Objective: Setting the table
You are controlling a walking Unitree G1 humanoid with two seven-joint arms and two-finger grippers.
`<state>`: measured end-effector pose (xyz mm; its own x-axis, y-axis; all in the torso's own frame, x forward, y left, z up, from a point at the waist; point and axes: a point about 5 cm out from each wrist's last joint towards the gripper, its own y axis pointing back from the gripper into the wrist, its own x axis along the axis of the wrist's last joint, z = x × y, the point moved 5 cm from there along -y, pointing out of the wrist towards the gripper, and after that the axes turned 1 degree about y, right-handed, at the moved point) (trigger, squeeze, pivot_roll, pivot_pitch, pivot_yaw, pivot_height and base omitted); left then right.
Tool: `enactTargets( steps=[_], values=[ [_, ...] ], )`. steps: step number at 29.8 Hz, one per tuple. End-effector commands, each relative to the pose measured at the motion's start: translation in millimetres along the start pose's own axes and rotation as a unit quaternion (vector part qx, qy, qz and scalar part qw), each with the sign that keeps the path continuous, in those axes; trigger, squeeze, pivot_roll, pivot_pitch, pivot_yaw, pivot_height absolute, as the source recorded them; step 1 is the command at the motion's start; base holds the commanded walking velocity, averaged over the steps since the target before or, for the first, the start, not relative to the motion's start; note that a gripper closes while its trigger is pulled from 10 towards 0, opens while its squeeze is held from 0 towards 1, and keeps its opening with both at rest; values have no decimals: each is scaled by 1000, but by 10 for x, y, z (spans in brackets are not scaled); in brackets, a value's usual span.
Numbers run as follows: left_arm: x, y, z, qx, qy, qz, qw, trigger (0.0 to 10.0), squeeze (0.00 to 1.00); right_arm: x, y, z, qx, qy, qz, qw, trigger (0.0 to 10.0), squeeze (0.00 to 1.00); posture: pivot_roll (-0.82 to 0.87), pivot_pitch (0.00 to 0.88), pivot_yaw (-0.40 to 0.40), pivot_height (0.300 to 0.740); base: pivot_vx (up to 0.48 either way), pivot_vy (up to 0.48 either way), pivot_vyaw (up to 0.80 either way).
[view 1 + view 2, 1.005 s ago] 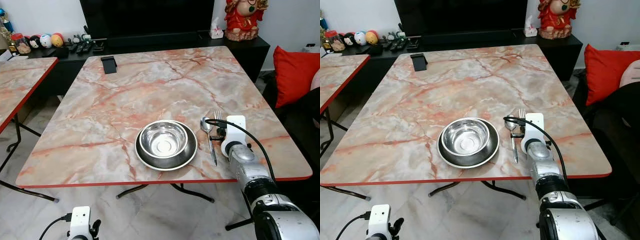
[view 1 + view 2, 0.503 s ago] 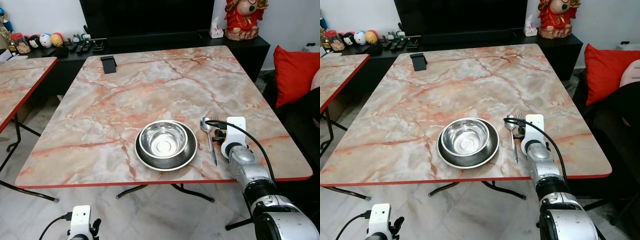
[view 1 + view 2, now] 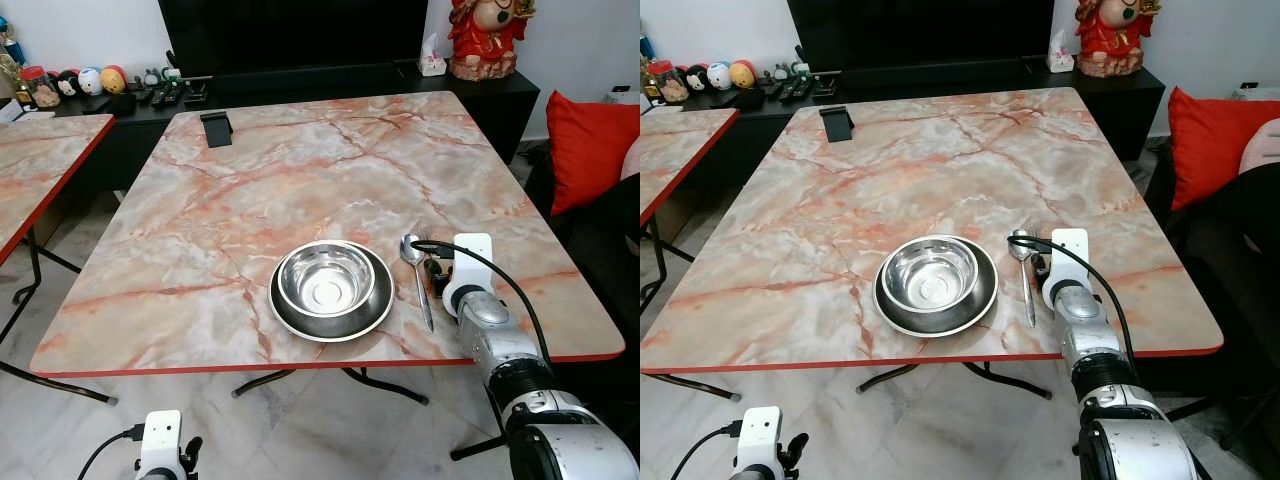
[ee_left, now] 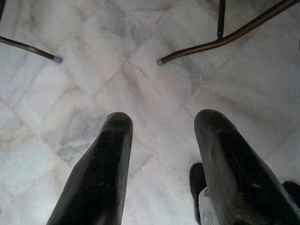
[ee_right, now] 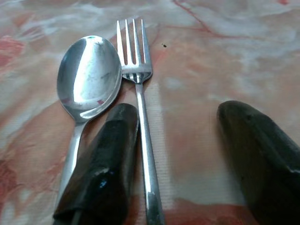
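Bowl [image 3: 326, 280] nested in a plate [image 3: 379, 305] sat near the tabletop's [image 3: 200, 240] front edge, spoon [image 3: 417, 271] just beside it toward the right edge. Left tool [image 4: 161, 154] hung spread over the floor [image 4: 84, 84]. Right tool [image 5: 178, 154] was spread, the fork [image 5: 140, 108] lying between its fingers [image 5: 101, 168], released.

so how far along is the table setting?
Done: steel bowl sits in the dark plate near the table front edge; spoon and fork lie side by side to its right. In hand: nothing; right gripper is open over the fork handle. Left gripper hangs idle. Left: no cup visible.
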<state>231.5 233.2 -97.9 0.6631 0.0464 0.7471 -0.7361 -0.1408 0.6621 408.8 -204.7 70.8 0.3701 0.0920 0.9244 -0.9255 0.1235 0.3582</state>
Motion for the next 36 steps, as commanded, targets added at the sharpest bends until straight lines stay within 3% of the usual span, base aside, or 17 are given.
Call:
enactTargets(
  steps=[1,3,22,32,35,36],
  values=[
    [21,-3,-22,5,1,3,1000,10000,0,-13,3,49,-13,3,-1,1000,10000,220,-77,0,88,714,0,0,0],
    [22,-3,-22,5,1,4,1000,10000,0,-14,3,54,-13,3,-1,1000,10000,0,-77,0,88,714,0,0,0],
    [33,-4,-25,6,0,6,1000,10000,0,77,2,59,-22,-3,20,1000,10000,0,-76,0,89,714,0,0,0],
    [38,-4,-19,5,0,7,1000,10000,0,464,41,36,-18,-23,112,993,10000,0,-77,0,89,714,0,0,0],
    [39,-1,-24,6,3,10,1000,10000,0,692,140,34,-15,-22,188,982,10000,0,-74,0,85,714,0,0,0],
    [39,-1,-24,6,3,10,1000,10000,0,692,140,34,-15,-22,188,982,10000,0,-74,0,85,714,0,0,0]
  ],
)
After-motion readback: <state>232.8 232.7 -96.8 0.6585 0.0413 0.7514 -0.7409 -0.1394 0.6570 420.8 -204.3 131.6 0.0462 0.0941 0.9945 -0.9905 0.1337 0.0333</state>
